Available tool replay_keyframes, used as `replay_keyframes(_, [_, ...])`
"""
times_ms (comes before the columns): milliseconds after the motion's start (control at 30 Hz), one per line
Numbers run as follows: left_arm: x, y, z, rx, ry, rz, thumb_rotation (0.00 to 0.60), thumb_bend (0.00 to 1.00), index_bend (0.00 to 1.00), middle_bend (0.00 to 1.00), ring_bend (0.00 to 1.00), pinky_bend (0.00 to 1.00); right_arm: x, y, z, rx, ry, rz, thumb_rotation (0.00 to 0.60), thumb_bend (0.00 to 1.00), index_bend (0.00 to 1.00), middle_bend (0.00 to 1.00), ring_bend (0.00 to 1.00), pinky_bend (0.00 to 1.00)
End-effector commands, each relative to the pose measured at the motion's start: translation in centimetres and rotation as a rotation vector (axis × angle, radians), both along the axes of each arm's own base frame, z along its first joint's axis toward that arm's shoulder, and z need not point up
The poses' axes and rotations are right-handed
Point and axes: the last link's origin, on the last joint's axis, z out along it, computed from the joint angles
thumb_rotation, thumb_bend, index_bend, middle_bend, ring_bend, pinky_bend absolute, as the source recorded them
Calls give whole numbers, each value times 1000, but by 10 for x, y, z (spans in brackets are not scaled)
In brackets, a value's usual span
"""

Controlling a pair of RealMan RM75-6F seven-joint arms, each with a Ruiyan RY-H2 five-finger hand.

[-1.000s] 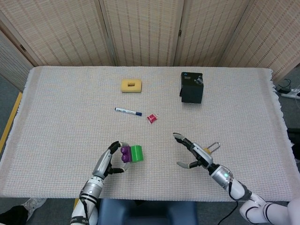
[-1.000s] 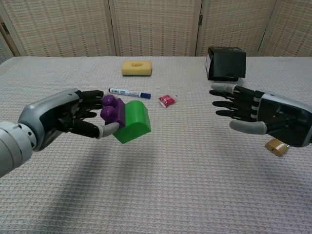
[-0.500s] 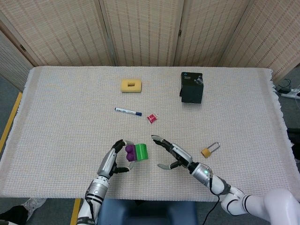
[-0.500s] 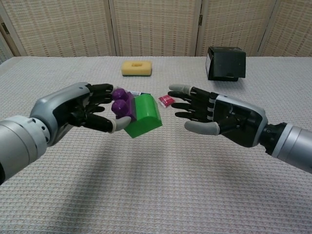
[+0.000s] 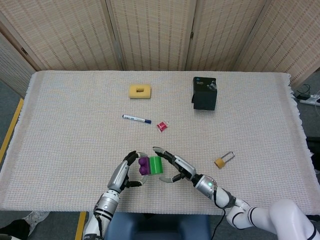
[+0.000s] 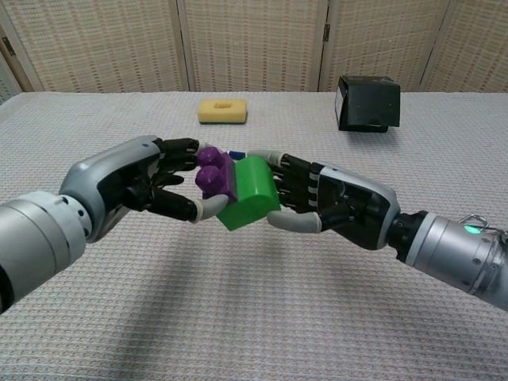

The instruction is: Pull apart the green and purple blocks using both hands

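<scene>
Blocks: we see the small purple studded plastic block (image 6: 213, 171) joined to the green rounded plastic block (image 6: 250, 193), the pair held tilted in the air above the near part of the table (image 5: 70, 125), between our two hands.
Left robot hand: our left robot hand (image 6: 141, 181) grips the purple block, fingers over its top and thumb beneath it.
Right robot hand: our right robot hand (image 6: 329, 205) meets the green block from the other side; its fingers lie against the block's far face and its thumb sits under the lower edge, so we read it as holding the green block.
Marker: a white marker pen with a blue cap (image 5: 136, 119) lies on the table beyond the blocks.
Packet: a small red packet (image 5: 161, 126) lies just beside the marker's capped end.
Sponge: a yellow sponge with a dented centre (image 5: 140, 91) sits toward the far edge.
Box: a black box (image 5: 204, 93) stands to the sponge's right.
Padlock: a brass padlock with a silver shackle (image 5: 223, 160) lies near our right forearm.
</scene>
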Motion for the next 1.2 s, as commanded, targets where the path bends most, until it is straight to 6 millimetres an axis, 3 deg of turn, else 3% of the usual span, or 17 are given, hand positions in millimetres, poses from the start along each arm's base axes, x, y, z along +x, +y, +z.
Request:
replay_keyframes(33, [0, 0, 0, 3, -4, -1, 600, 640, 873, 233, 0, 0, 2, 0, -3, 2, 5, 5, 600, 329, 60, 0, 0, 0])
replay_keyframes(167, [0, -2, -1, -6, -7, 2, 600, 640, 873, 234, 0, 0, 5, -1, -6, -7, -5, -6, 600, 329, 116, 0, 0, 0])
replay_keyframes(567, [2, -5, -2, -13, -13, 6, 600, 640, 873, 241, 0, 0, 13, 0, -10, -37, -33, -47, 600, 329, 482, 23, 72, 0])
replay_keyframes(700, [2, -6, -2, -14, -14, 8, 600, 640, 873, 241, 0, 0, 14, 0, -12, -53, -27, -63, 600, 329, 608, 83, 121, 0])
replay_keyframes(900, [4, -2, 2, 11, -20, 2, 600, 640, 873, 243, 0, 0, 15, 1, -11, -71, -9, -64, 600, 329, 935, 256, 244, 0])
replay_keyframes(967, [4, 2, 5, 33, -27, 7, 600, 639, 873, 246, 0, 0, 11, 2, -10, -85, 5, -63, 600, 329, 991, 304, 274, 0])
replay_keyframes(1200, [3, 7, 9, 46, -29, 17, 600, 640, 873, 248, 0, 0, 4, 2, -10, -92, 22, -80, 600, 329, 1000, 323, 281, 0])
